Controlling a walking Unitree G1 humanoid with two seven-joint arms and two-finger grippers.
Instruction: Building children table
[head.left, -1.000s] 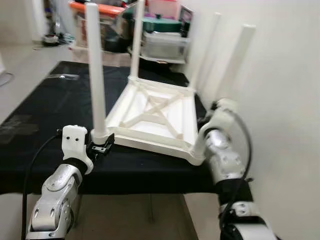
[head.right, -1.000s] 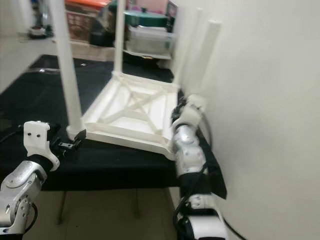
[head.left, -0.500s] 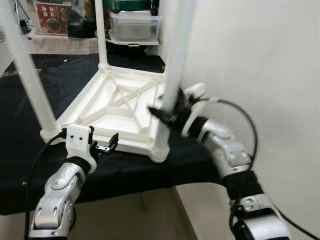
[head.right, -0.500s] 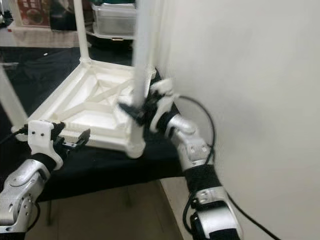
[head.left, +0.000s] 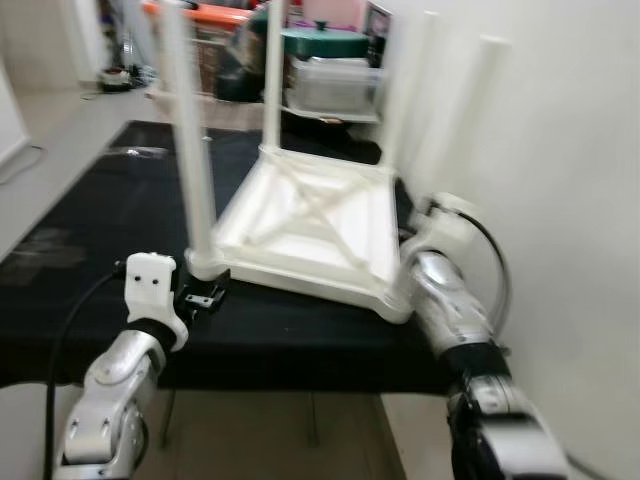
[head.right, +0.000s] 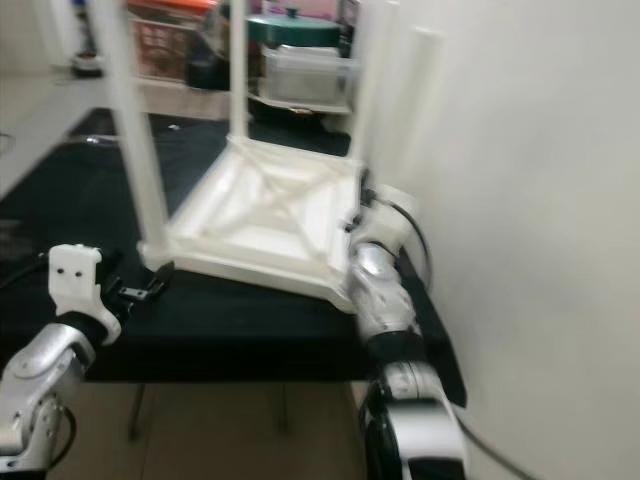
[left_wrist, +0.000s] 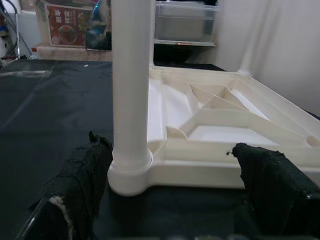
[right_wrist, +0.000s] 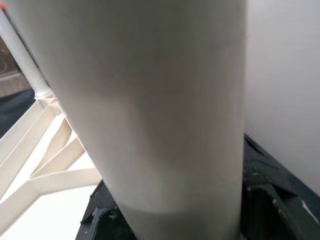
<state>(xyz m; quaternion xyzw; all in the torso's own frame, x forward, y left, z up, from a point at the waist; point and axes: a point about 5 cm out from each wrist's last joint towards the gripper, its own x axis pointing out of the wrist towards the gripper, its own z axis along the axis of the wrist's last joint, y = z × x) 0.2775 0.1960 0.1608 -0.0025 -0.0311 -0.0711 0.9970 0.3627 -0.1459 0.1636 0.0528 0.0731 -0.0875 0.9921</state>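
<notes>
Four legs: smooth white plastic upturned children's table (head.left: 310, 235), centre, on black-clothed desk (head.left: 90, 230).
Left gripper (left_wrist: 170, 175): released, straddling near-left leg (left_wrist: 131, 90).
Right gripper (head.left: 408, 232): fingers around lower-right leg (right_wrist: 145, 100); clench unclear.

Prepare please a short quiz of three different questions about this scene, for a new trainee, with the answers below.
1. True or false: the white table lies upside down on the black cloth, its legs pointing up.
2. Multiple choice: where is the left gripper? A) at the near left leg's base, open; B) closed on a storage box; C) hanging beside the body.
3. Fill in: the right gripper is at the near ____ leg, next to the wall.

Key
1. True.
2. A. In the left wrist view one finger sits beside the near left leg, the other far apart from it.
3. Right. The leg sits close before the right wrist camera; whether the fingers are closed on it cannot be told.
</notes>
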